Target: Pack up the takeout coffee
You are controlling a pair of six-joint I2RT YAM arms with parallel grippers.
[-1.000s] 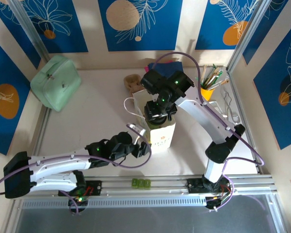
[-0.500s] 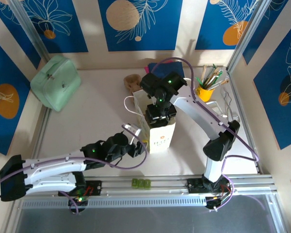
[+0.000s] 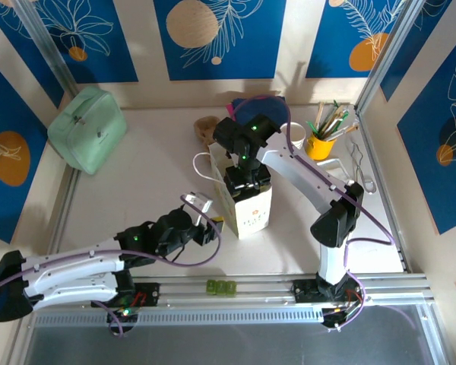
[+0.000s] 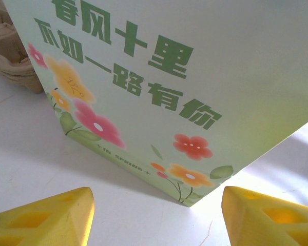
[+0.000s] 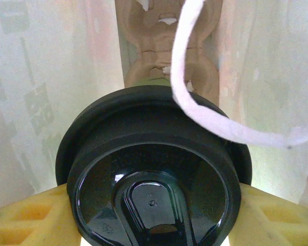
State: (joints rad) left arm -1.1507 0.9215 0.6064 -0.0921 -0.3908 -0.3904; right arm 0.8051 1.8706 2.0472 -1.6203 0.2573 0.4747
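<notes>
right jaws grip black-lidded takeout coffee cup (image 5: 154, 179) inside tall pale green paper bag (image 3: 254, 217); left jaws apart, empty.

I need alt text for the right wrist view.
A black round cup lid is held between the right gripper's yellow fingers, inside a white paper bag. A brown cardboard carrier lies below it; the bag's white handle loops across.

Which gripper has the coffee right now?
The right gripper, down in the paper bag and closed on the black-lidded takeout coffee. The left gripper is open and empty, raised beside the bag.
</notes>
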